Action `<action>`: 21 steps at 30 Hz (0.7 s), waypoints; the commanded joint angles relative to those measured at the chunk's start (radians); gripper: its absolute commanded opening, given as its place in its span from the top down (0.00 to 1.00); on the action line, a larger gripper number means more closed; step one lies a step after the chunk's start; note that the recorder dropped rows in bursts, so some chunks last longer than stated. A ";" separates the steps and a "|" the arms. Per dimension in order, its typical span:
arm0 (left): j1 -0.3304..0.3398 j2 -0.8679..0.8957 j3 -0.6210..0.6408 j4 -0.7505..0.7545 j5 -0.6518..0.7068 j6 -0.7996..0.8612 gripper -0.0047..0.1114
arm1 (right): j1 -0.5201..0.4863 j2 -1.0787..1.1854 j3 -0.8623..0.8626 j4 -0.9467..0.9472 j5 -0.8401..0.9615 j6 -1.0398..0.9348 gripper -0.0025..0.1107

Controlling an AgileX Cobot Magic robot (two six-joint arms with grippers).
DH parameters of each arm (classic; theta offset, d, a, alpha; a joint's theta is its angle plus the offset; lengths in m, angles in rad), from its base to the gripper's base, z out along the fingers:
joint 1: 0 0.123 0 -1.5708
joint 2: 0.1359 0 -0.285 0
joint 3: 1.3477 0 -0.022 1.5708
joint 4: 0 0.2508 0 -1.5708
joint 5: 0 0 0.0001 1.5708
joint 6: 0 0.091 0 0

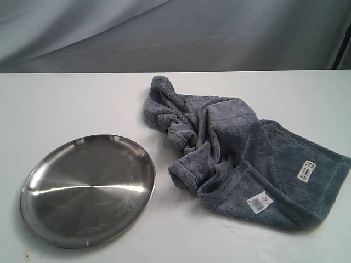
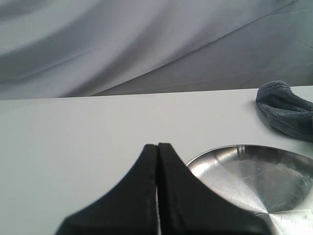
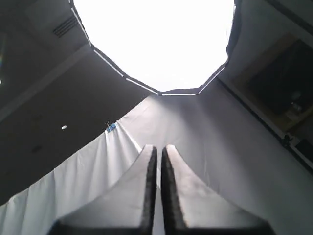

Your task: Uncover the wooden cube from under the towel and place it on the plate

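The blue-grey towel [image 1: 236, 156] lies crumpled on the white table, right of centre, with two white labels showing. The wooden cube is hidden; no part of it shows. The steel plate [image 1: 88, 189] rests bare at the front left. Neither arm appears in the exterior view. In the left wrist view my left gripper [image 2: 157, 146] is shut with nothing in it, well above the table beside the plate [image 2: 254, 171], and a fold of the towel [image 2: 286, 110] shows beyond. My right gripper [image 3: 158, 148] is shut and empty, pointing up at the ceiling light.
A grey backdrop cloth [image 1: 175, 33] hangs behind the table's far edge. White tabletop [image 1: 66, 104] stretches around the plate and behind it. The right wrist view shows only a bright ceiling panel [image 3: 156, 44] and draped cloth.
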State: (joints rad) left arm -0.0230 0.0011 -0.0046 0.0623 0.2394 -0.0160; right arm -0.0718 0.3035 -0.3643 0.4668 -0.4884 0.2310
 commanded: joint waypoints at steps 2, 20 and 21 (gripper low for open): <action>-0.004 -0.001 0.005 0.001 -0.011 -0.005 0.96 | -0.007 0.281 -0.240 -0.246 0.243 -0.015 0.97; -0.004 -0.001 0.005 0.001 -0.011 -0.005 0.96 | 0.005 1.144 -0.978 -0.370 1.479 -0.278 0.98; -0.004 -0.001 0.005 0.001 -0.011 -0.005 0.96 | 0.015 1.173 -0.992 -0.370 1.520 -0.285 0.98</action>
State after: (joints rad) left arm -0.0230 0.0011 -0.0046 0.0623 0.2394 -0.0160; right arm -0.0718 1.3893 -1.3098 0.0807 0.8842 -0.0218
